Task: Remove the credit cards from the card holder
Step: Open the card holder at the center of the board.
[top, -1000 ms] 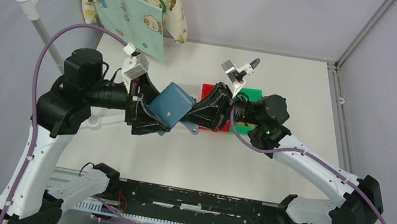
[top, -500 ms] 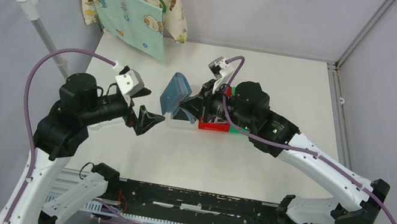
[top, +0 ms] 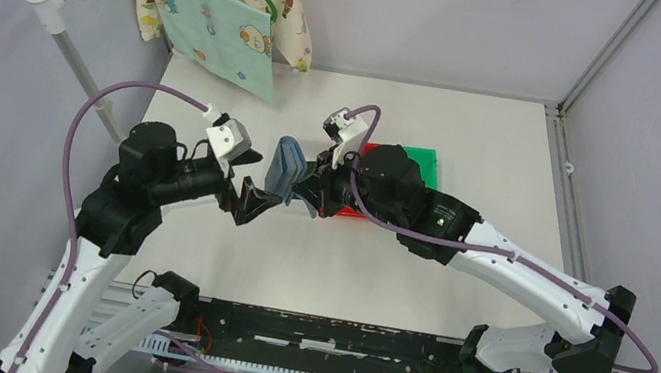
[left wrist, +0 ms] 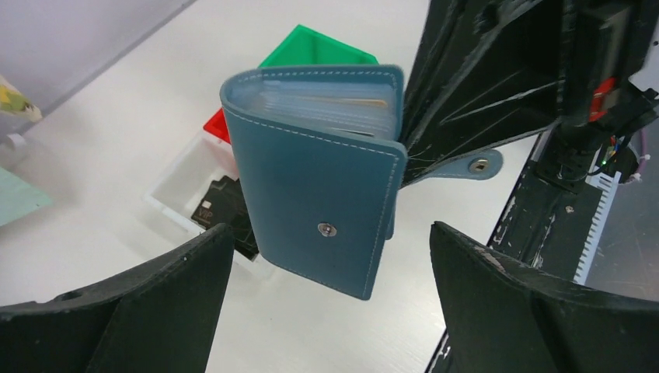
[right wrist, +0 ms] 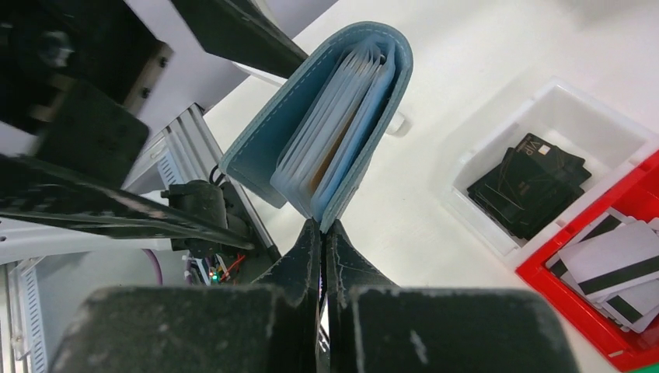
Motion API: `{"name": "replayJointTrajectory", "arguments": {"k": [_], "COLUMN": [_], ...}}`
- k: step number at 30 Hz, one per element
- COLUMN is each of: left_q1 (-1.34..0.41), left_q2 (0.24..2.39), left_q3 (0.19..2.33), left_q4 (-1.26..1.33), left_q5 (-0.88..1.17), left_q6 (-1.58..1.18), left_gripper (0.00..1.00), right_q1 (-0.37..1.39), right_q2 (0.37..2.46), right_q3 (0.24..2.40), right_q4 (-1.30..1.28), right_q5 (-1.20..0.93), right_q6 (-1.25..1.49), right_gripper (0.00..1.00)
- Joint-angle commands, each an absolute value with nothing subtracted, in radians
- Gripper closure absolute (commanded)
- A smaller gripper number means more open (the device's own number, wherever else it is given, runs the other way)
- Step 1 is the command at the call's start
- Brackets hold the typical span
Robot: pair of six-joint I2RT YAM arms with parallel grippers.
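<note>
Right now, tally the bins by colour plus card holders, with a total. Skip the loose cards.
white bin: 1
red bin: 1
green bin: 1
card holder: 1
Total: 4

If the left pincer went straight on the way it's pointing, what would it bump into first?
Most likely the blue wallet, which the right pincer holds up squarely in front of the open left pincer. How near it is, I cannot tell.
</note>
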State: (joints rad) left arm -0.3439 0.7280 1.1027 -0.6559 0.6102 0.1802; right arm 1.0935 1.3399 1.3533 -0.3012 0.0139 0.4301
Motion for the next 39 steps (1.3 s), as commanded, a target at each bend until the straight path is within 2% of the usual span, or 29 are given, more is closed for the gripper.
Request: {"name": "replayJointTrajectory", "arguments": {"k": [1, 9, 16, 19, 24, 26, 27, 30, 31, 36, 39], "left_q1": [-0.344, -0.345, -0.345, -0.344, -0.345, -0.345, -0.345, -0.345, -0.345, -0.344, -0.344], "left_q2": [0.732, 0.744, 0.715, 0.715, 0.710, 0.709, 0.711, 0.718, 0.720, 0.709, 0.718], "left_q3": [1.077, 1.072, 1.138, 1.164, 1.155, 1.149, 1.151, 1.170, 1.166, 1.120, 1.103], "left_q4": [-0.611, -0.617, -0.706, -0.752, -0.713, -0.677, -0.678, -0.759, -0.779, -0.765, -0.714], "left_q5": [0.574, 0.507, 0.577, 0.586, 0.509, 0.475, 0.482, 0.648, 0.704, 0.632, 0.537], "left_q6": [0.181, 0.183, 0.292, 0.331, 0.304, 0.271, 0.256, 0.244, 0.240, 0.276, 0.259], "left_gripper": [0.00, 0.02, 0.15, 0.24, 0.36, 0.35, 0.31, 0.05, 0.01, 0.02, 0.16], "right_q1": [1.121, 1.135, 1.135, 1.135, 1.134, 1.135, 1.135, 1.135, 1.135, 1.135, 1.135], "right_q2": [1.341, 1.346, 1.325, 1.320, 1.315, 1.313, 1.313, 1.314, 1.313, 1.320, 1.323], "right_q3": [1.431, 1.440, 1.426, 1.424, 1.422, 1.422, 1.424, 1.427, 1.428, 1.434, 1.437], "right_q4": [-0.217, -0.214, -0.225, -0.224, -0.219, -0.215, -0.215, -0.218, -0.217, -0.212, -0.207], "right_q5": [0.062, 0.085, 0.114, 0.111, 0.095, 0.089, 0.089, 0.095, 0.095, 0.082, 0.077], "right_q6": [0.424, 0.424, 0.414, 0.413, 0.418, 0.420, 0.420, 0.422, 0.422, 0.428, 0.429], "right_gripper": [1.00, 1.00, 1.00, 1.00, 1.00, 1.00, 1.00, 1.00, 1.00, 1.00, 1.00]}}
